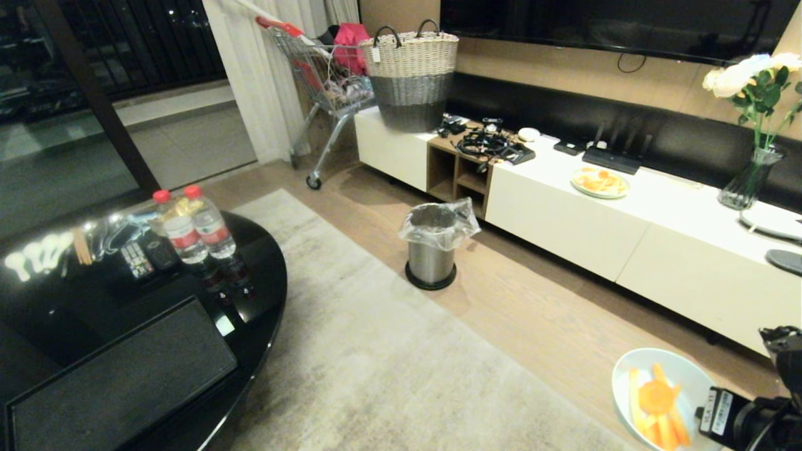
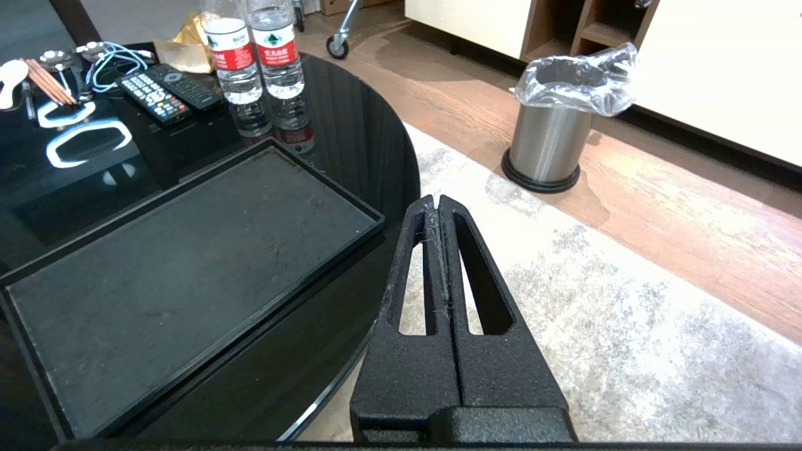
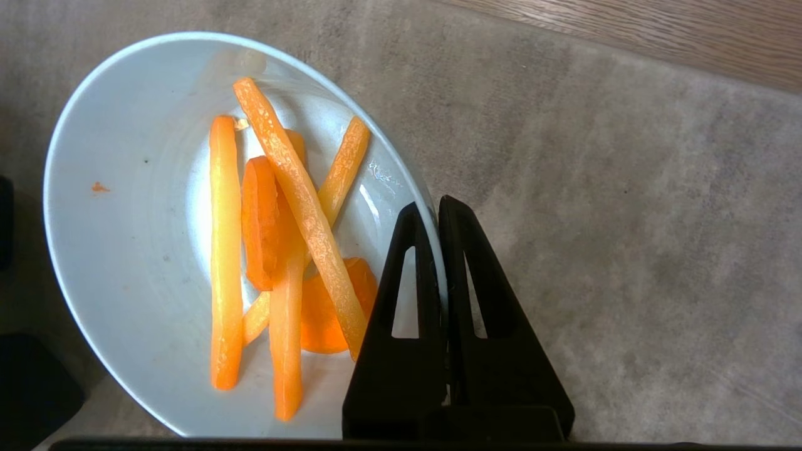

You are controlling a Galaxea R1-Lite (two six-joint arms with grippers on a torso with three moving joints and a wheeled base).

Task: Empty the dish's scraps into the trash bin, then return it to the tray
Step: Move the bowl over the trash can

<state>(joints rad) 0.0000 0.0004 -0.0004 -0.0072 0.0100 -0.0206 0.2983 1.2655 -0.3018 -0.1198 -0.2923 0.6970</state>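
Note:
My right gripper (image 3: 433, 207) is shut on the rim of the dish (image 3: 125, 263), a small round white bowl held in the air over the grey rug. Orange and pale yellow scraps (image 3: 282, 238) lie inside it. In the head view the dish (image 1: 689, 379) shows at the bottom right with the scraps (image 1: 658, 407), well short of the trash bin (image 1: 432, 250), a steel bin with a clear liner standing on the wooden floor. The black tray (image 2: 188, 269) lies bare on the round black table. My left gripper (image 2: 435, 203) hangs shut and holds nothing, beside the table's edge.
Two water bottles (image 1: 197, 228), remotes (image 2: 163, 94) and small items stand on the black table (image 1: 263, 263) behind the tray. A long white cabinet (image 1: 626, 219) carries a woven basket (image 1: 410, 75), a green plate (image 1: 599, 183) and a vase. A shopping cart (image 1: 319, 81) stands at the back.

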